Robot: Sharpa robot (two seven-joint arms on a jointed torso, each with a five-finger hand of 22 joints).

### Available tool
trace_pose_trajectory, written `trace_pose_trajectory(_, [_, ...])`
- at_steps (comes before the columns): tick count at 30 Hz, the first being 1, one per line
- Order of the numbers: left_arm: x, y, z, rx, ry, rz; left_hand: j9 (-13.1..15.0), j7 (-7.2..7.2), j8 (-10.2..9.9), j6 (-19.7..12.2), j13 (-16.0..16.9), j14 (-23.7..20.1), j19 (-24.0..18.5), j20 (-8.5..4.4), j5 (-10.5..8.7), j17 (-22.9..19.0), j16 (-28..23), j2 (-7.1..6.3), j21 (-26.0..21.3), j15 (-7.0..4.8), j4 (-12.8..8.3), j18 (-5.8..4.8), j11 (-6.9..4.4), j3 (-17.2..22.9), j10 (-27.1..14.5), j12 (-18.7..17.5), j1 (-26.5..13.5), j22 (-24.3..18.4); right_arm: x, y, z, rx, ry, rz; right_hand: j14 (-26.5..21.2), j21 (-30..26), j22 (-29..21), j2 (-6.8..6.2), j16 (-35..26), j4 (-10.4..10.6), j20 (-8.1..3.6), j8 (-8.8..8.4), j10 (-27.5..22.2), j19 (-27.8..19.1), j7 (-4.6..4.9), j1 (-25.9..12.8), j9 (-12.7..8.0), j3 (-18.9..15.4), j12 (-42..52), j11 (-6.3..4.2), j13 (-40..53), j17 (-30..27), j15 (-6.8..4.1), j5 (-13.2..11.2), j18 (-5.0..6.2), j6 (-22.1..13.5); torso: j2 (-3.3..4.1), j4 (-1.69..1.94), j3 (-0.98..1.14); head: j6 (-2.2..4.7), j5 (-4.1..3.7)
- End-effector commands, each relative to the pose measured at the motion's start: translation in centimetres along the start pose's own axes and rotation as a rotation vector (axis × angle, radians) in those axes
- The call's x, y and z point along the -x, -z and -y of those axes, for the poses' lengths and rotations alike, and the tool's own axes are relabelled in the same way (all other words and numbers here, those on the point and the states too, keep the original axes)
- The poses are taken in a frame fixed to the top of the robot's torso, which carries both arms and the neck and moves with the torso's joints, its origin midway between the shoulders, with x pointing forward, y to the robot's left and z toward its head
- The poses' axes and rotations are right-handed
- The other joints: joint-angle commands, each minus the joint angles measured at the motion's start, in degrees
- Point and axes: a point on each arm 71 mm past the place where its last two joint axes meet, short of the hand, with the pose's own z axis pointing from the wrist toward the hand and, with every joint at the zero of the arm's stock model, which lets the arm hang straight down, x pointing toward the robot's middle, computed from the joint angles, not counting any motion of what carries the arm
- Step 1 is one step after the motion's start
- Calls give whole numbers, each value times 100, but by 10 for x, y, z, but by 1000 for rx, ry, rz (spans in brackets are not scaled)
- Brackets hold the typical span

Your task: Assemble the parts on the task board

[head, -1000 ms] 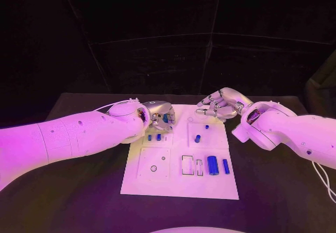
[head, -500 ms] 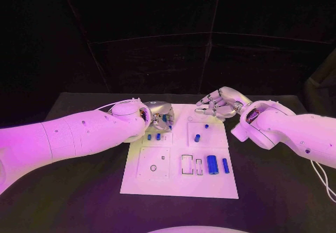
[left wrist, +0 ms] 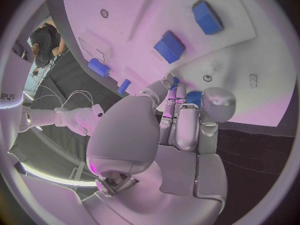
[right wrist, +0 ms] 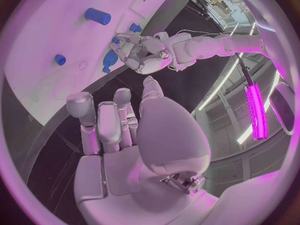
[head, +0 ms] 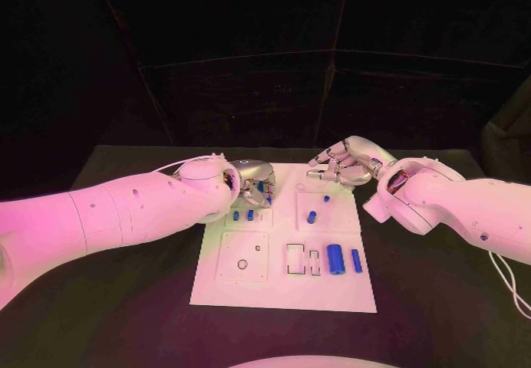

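Note:
The white task board (head: 282, 287) lies mid-table. My left hand (head: 255, 184) hovers over its far left part with fingers curled around a small blue part (left wrist: 194, 97); the same hand (left wrist: 169, 135) is seen from the left wrist. Just in front of it two short blue parts (head: 235, 216) stand side by side. My right hand (head: 345, 167) hangs above the far right corner, fingers loosely bent and holding nothing, which the right wrist view (right wrist: 125, 130) confirms. Two more blue parts (head: 312, 218) sit in the middle right panel.
Near the board's front right lie a thick blue cylinder (head: 335, 259) and a thinner blue peg (head: 355, 261), beside rectangular slots (head: 295, 259). A round hole (head: 242, 265) marks the front left panel. Black table (head: 122, 307) surrounds the board.
My left hand has turned slightly and its blue part sits a little lower over the board. The right hand has barely moved.

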Motion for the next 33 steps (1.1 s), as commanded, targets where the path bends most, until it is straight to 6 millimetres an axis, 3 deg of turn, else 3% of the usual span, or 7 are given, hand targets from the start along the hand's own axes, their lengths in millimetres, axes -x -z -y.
trace_pose_trajectory(1, [-7, 0, -2, 24, -16, -48, -8, -3, -19, 87, -18, 184, 62, -12, -9, -7, -4, 115, 91, -65, -46, -83, -26, 135, 129, -1, 71, 99, 0, 0, -2, 10, -2, 2, 65, -37, -6, 52, -33, 6, -13, 40, -35, -36, -7, -23, 0, -36, 30, 9, -6, -9, -25, 30, 100, -33, 2, -6, 0, 4, -3])
trace_pose_trajectory(10, [-4, -1, -3, 23, -14, -10, -39, 10, -70, 257, -82, 194, 69, -47, -11, -5, 28, 220, 191, -86, -240, -105, -41, 547, 335, -73, 234, 216, 0, 0, -2, 12, -2, 2, 65, -37, -6, 52, -33, 6, -13, 40, -35, -36, -7, -23, 0, -36, 30, 9, -6, -9, -25, 30, 100, -33, 0, 4, -2, 20, -9])
trace_pose_trajectory(23, [5, 14, -5, -23, 33, 66, -98, 38, -245, 348, -212, 187, 57, -27, -13, -76, 39, 33, 266, -55, -298, -120, -5, 815, 445, -314, -75, 316, 1, 0, -1, 11, -1, 5, 65, -37, -6, 52, -33, 6, -13, 40, -35, -36, -7, -23, 0, -36, 30, 9, -6, -9, -25, 30, 100, -33, -7, 14, -6, 61, 5])
trace_pose_trajectory(33, [25, 36, -23, -6, 102, 142, -100, 37, -266, 359, -227, 186, 58, -25, -13, -82, 43, 0, 283, -54, -293, -122, -5, 823, 462, -343, -123, 337, 3, 0, 1, 7, 0, 9, 65, -37, -6, 52, -33, 6, -13, 40, -35, -36, -7, -23, 0, -36, 30, 9, -6, -9, -25, 30, 100, -33, -4, 9, -6, 84, 31])
